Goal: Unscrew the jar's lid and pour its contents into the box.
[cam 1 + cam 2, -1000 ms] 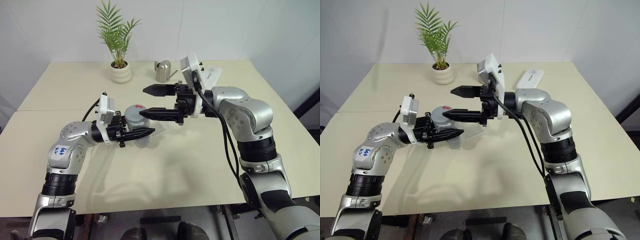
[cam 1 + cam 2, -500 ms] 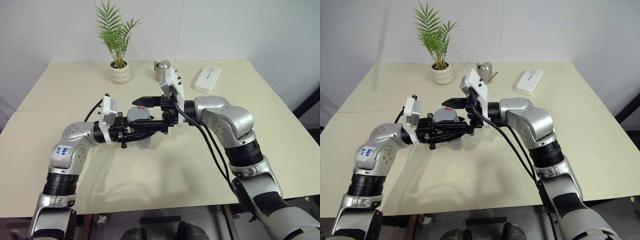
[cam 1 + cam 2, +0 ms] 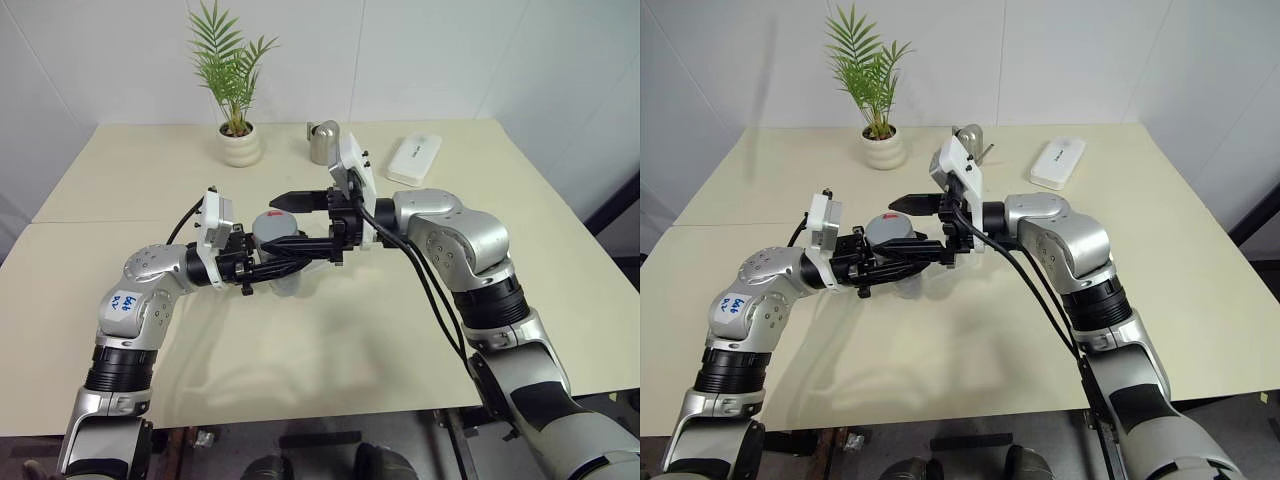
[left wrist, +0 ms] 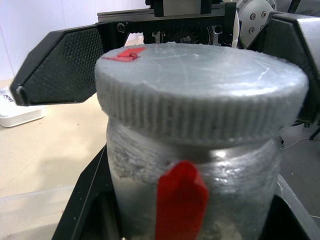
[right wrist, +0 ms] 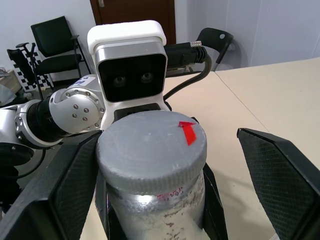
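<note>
Both arms are built of rounded silver-grey metal shells joined by black ribbed rings at the joints. The left arm (image 3: 140, 300) carries a small white sticker with blue handwriting on its upper shell, too small to read. Behind each hand sits a white boxy camera housing (image 5: 127, 60) with a dark front and two small lenses. Black cables loop from the wrist of the right arm (image 3: 470, 250) back along its forearm; a thinner black cable arcs behind the left wrist. Small screws dot the silver wrist shell (image 5: 77, 107). The fingers (image 4: 57, 67) are matt black, flat and tapering, with finely textured inner pads.
</note>
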Motion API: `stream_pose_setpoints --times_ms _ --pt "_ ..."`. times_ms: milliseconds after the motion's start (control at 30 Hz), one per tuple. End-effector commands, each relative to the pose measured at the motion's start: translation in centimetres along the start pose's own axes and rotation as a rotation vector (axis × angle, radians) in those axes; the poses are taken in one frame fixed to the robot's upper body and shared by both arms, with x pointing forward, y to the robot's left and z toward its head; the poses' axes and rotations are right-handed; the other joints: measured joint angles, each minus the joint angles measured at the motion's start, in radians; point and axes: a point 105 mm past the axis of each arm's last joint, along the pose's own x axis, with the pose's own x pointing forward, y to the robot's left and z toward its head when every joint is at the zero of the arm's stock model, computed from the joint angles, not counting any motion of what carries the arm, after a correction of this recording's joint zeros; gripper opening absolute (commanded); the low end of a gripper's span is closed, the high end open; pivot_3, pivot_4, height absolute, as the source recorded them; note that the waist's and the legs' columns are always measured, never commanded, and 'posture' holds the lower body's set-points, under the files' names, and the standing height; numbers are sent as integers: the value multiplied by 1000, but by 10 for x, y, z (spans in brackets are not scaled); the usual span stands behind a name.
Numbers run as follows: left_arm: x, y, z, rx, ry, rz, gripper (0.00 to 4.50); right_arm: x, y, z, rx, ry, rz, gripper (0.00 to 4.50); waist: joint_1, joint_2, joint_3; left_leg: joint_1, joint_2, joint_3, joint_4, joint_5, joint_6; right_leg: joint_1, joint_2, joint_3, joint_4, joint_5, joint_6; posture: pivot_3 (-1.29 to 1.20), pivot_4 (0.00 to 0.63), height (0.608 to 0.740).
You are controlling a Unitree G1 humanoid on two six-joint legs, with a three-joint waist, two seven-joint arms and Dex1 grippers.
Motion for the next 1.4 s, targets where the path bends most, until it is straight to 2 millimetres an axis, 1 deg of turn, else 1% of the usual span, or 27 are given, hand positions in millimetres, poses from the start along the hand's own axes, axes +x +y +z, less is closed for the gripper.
stream_pose_setpoints --times_ms 33,233,600,667,800,900,1000,1167,1300,1400 --pt "-4 -2 9 46 -12 -11 2103 -15 -13 16 -27 -43 -65 4444 0 0 0 0 0 0 0 0 0 0 0 0 0 0 0 0 150 740" --pt "-2 -4 10 45 -15 -18 2103 -23 -16 12 -13 -39 -80 4444 0 0 0 0 0 0 0 0 0 0 0 0 0 0 0 0 150 740" --pt "-5 -6 8 30 -6 -19 2103 -50 -24 -3 19 5 -138 4444 1 0 0 0 0 0 0 0 0 0 0 0 0 0 0 0 150 740" --pt "-6 -7 7 26 -4 -21 2103 -53 -24 -6 25 13 -139 4444 -1 0 0 0 0 0 0 0 0 0 0 0 0 0 0 0 150 740" --pt "-7 -7 6 23 4 -22 2103 -59 -15 -9 34 14 -92 4444 1 0 0 0 0 0 0 0 0 0 0 0 0 0 0 0 150 740" --pt "-9 -7 6 24 8 -19 2103 -61 -15 -5 17 -1 -84 4444 1 0 0 0 0 1 0 0 0 0 0 0 0 0 0 0 150 740" --pt "-9 -7 5 23 11 -17 2103 -56 -13 7 -2 -39 -71 4444 1 0 0 0 0 0 0 0 0 0 0 0 0 0 0 0 150 740" --pt "-7 -10 2 17 13 -19 2103 -35 6 24 -28 -81 7 4444 0 0 0 0 1 0 0 0 0 0 0 0 0 0 0 0 150 740" --pt "-6 -11 0 7 19 -27 2103 -16 15 23 -51 -49 29 4444 0 0 0 0 1 0 0 0 0 0 0 0 0 0 0 0 150 740" --pt "-5 -11 0 7 19 -28 2103 -7 20 20 -49 -26 44 4444 4 0 0 0 1 0 0 0 0 0 0 0 0 0 0 0 150 740"
